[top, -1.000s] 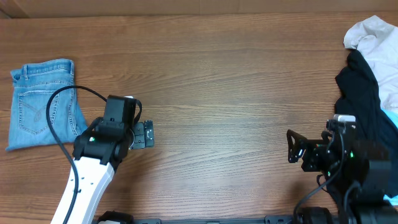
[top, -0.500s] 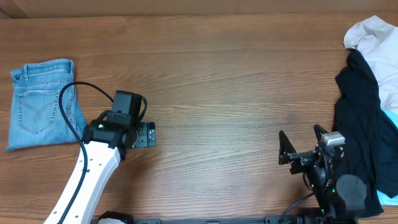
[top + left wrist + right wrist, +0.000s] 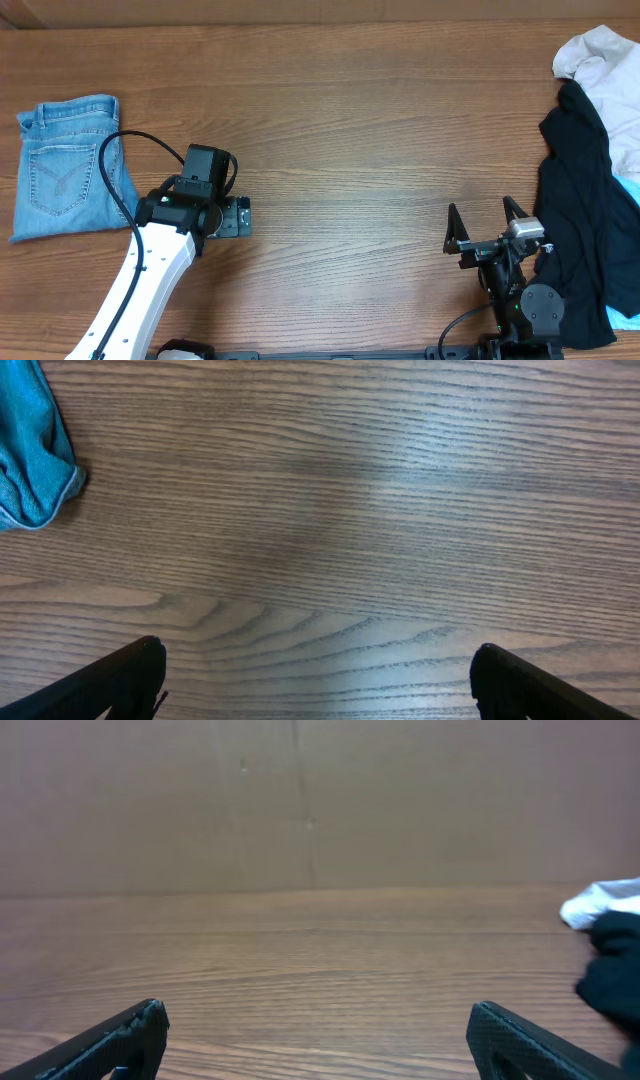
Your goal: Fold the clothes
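Note:
The clothes, a pair of light blue jeans (image 3: 65, 165), lie folded in a compact rectangle at the table's left side, a stitched back pocket facing up. One corner of the jeans (image 3: 30, 450) shows at the top left of the left wrist view. My left gripper (image 3: 232, 215) hovers to the right of the jeans, apart from them. It is open over bare wood (image 3: 320, 685), with nothing between its fingers. My right gripper (image 3: 481, 218) stands near the front edge at the right, also open and empty (image 3: 318, 1035), its fingers pointing toward the far side.
A black garment (image 3: 575, 200) drapes along the right edge, just beside my right arm, and it shows again (image 3: 612, 970) in the right wrist view. An off-white cloth (image 3: 605, 60) lies behind it at the far right corner. A brown wall (image 3: 300, 800) bounds the table's far side.
My right gripper has swung from pointing left to pointing at the far side, and its arm has come down a little. The left gripper shifted slightly down. The jeans have not moved.

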